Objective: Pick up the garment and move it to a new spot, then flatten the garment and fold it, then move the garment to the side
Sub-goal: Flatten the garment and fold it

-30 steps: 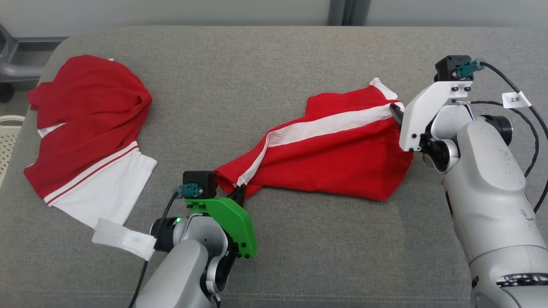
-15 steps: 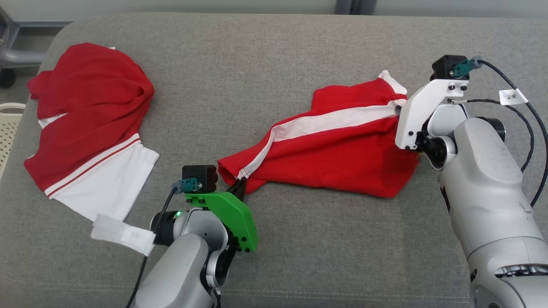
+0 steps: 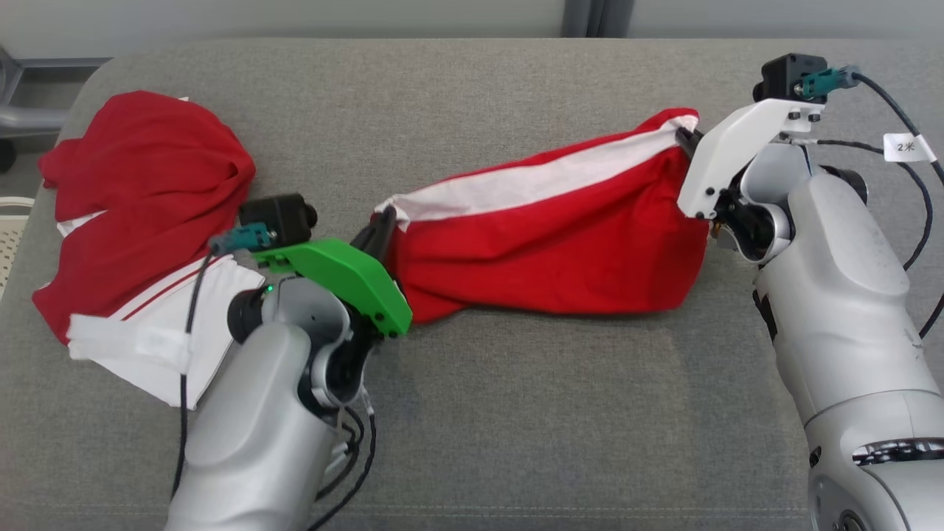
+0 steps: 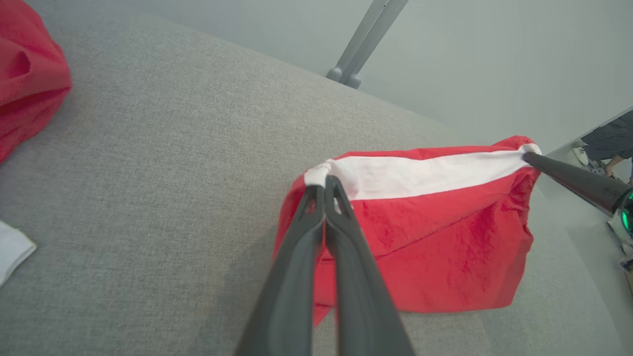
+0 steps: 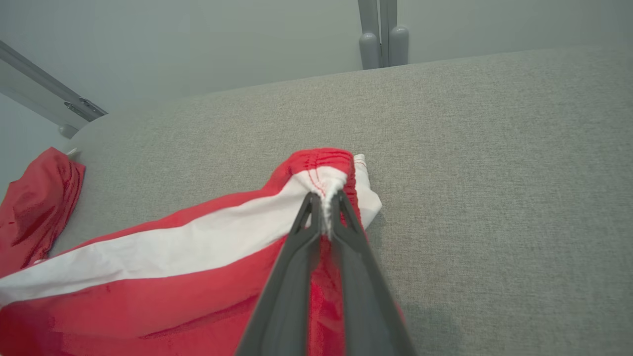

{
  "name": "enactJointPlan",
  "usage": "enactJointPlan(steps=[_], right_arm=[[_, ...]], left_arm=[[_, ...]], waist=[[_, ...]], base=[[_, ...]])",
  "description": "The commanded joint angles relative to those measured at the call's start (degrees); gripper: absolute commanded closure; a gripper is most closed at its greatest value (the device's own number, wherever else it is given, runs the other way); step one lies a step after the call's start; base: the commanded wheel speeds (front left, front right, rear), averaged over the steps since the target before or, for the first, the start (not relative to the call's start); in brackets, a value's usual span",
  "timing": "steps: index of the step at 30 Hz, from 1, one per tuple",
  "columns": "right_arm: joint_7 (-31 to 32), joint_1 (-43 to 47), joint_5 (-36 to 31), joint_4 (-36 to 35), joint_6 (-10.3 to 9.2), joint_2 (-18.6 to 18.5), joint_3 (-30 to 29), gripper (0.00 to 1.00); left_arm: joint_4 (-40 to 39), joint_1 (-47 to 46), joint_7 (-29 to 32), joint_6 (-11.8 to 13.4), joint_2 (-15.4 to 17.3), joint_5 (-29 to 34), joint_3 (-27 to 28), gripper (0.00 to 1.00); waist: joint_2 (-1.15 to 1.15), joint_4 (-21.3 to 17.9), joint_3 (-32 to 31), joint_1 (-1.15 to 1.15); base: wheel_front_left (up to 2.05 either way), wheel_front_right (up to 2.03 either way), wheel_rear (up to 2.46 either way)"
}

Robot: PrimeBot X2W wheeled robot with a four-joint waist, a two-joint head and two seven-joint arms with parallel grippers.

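The garment (image 3: 546, 243) is red with a white stripe along its top edge, stretched between my two grippers and lifted, its lower part still resting on the grey cushion. My left gripper (image 3: 380, 225) is shut on the garment's left end, pinching the white hem (image 4: 321, 180). My right gripper (image 3: 686, 136) is shut on the garment's right end, clamping the bunched red and white waistband (image 5: 326, 198). In the left wrist view the right gripper's dark finger (image 4: 568, 178) reaches the garment's far corner.
A second red and white garment (image 3: 140, 221) lies crumpled at the left of the grey cushion (image 3: 516, 413), partly under my left forearm. A pale perforated basket edge (image 3: 11, 228) shows beyond the cushion's left side. Metal legs (image 5: 378, 39) stand behind the cushion.
Both grippers have risen with the garment, pulling it taut so the white stripe now runs along its top. The right gripper closed on the waistband. The left arm moved up and toward the left garment.
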Motion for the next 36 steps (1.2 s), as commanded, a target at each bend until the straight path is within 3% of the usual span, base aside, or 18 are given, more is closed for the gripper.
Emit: enactJointPlan(steps=[1, 9, 20, 25, 29, 36], right_arm=[[-0.57, -1.23, 2.15, -0.9, -0.02, -0.16, 0.11, 1.0], [-3.57, -7.69, 6.17, -3.75, -0.02, -0.48, 3.3, 1.0], [-19.35, -27.79, 0.85, -1.05, -0.05, -0.74, 5.01, 1.0], [-26.59, -33.91, -2.36, 1.92, -0.1, -0.92, 1.9, 1.0], [-33.77, -38.58, -5.76, 3.89, -0.13, -0.88, -1.49, 1.0], [-36.13, -37.39, -11.33, 0.21, -0.12, -0.45, -2.39, 1.0]], left_arm=[[-0.51, -2.68, 0.56, -0.73, 0.28, -1.8, 1.57, 1.0], [0.77, -14.51, 1.36, -2.39, 3.61, -7.05, 9.51, 1.0], [0.38, -37.39, -1.03, -5.41, 11.89, -4.94, 14.58, 1.0], [1.13, -44.6, -6.08, -6.51, 12.65, -3.63, 15.87, 1.0], [1.37, -50.54, -12.61, -8.75, 13.09, -2.35, 16.68, 1.0], [1.52, -51.81, -19.37, -10.97, 11.56, -3.35, 14.8, 1.0]], waist=[[0.0, -0.71, -0.28, 0.0], [0.0, -5.4, 4.45, 0.0], [0.0, -11.64, 17.28, 0.0], [0.0, -11.98, 18.81, 0.0], [0.0, -12.11, 18.86, 0.0], [0.0, -11.07, 19.28, 0.0]], base=[[0.0, 0.0, 0.0], [0.0, 0.0, 0.0], [0.0, 0.0, 0.0], [0.0, 0.0, 0.0], [0.0, 0.0, 0.0], [0.0, 0.0, 0.0]])
